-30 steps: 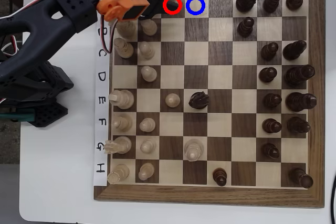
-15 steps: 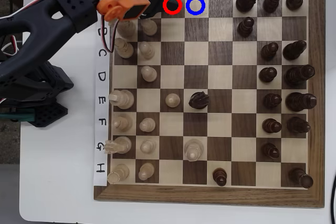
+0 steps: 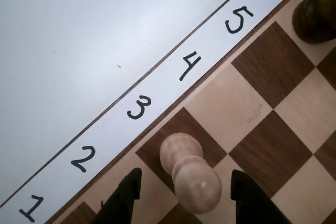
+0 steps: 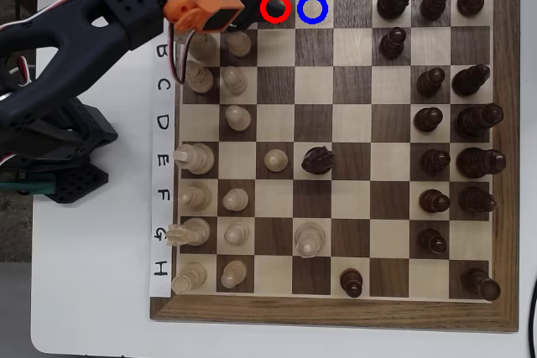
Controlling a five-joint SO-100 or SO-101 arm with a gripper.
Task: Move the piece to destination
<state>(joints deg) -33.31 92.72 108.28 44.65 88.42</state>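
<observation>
While the gripper point(image 3: 185, 184) stays open astride the pawn point(image 3: 186, 169), arm shifted (slightly)

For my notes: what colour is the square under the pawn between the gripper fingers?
Dark brown, under the pale pawn; clearest in the wrist view.

Reaches in from the left edge of the overhead view as a black, perforated plastic arm point(image 4: 92, 14), rising from a black base at lower left and angling up and to the right. Ends in an orange servo block with a black two-finger gripper point(image 4: 252, 2) pointing right, fingertips near the top edge of that view. Seen from the wrist camera, shows two black fingertips point(image 3: 126, 195) entering from the bottom edge, spread apart with a clear gap on either side of the gripper point(image 3: 184, 190) midline. Appears not to be pressing on anything, though the fingers' bases are cut off by the frame edge.
</observation>
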